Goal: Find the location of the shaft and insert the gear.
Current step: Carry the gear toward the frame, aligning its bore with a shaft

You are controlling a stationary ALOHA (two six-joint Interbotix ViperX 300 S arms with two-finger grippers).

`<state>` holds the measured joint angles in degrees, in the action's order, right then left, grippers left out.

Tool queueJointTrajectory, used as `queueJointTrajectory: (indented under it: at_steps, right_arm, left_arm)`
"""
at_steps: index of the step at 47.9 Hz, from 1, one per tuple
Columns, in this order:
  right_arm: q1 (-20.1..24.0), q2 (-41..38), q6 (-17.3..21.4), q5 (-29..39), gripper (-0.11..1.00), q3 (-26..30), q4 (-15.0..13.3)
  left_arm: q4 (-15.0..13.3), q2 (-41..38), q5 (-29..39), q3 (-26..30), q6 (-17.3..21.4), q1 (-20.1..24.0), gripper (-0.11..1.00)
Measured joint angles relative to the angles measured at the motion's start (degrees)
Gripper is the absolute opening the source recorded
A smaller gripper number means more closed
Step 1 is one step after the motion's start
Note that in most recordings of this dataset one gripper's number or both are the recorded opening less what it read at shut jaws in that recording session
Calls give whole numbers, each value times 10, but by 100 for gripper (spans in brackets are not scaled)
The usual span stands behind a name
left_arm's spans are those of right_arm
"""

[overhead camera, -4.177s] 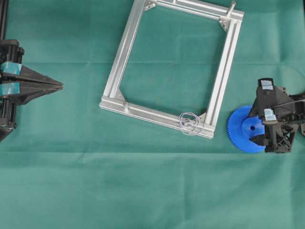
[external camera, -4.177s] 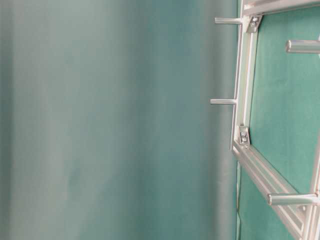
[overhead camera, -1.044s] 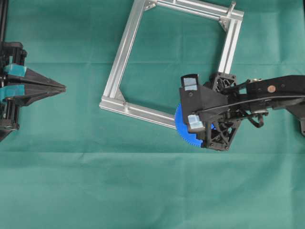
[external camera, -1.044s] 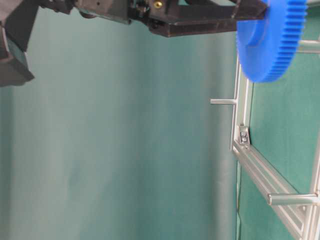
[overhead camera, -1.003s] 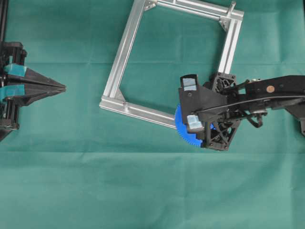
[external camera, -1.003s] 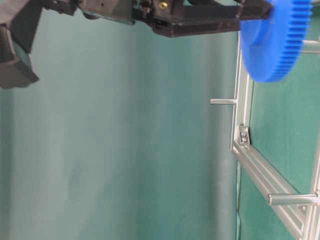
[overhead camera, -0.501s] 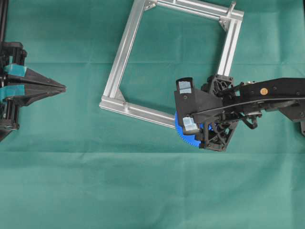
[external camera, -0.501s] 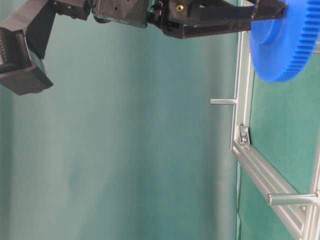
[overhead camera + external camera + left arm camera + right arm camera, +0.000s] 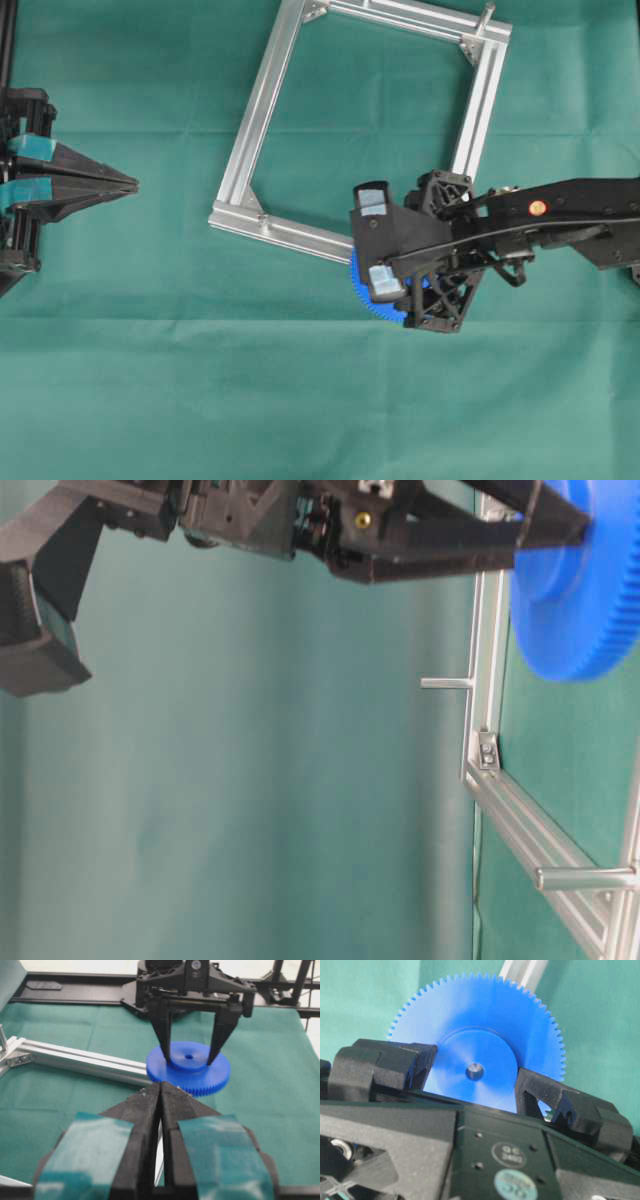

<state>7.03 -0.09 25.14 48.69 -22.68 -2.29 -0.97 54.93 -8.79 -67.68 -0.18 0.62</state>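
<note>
Lower right of the frame's corner, overhead: right gripper (image 9: 400,290) clamps the gear (image 9: 372,300) by its hub, bore facing down. Shaft hidden beneath, so offset unreadable. Left gripper (image 9: 125,184) closed, far left, well apart.

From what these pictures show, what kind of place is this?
Probably a robotics lab bench set up for assembly trials. A green cloth covers the table, a bare aluminium frame lies on it, and the right gripper holds a blue gear by its hub.
</note>
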Motion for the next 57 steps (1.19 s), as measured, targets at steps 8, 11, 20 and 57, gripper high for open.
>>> queueJointTrajectory:
  at_steps: [8, 11, 20, 57]
  right_arm:
    - [4, -11, 0, 0, 70, 12, 0]
    - [4, -11, -2, 0, 70, 13, -1]
    - [4, -12, -3, 0, 70, 13, -27]
    - [-48, -13, -2, -6, 70, 7, -90]
  left_arm:
    - [0, 0, 1, 0, 0, 0, 1]
    - [0, 1, 2, 0, 0, -1, 1]
    - [0, 0, 2, 0, 0, -1, 1]
    - [0, 0, 2, 0, 0, 0, 1]
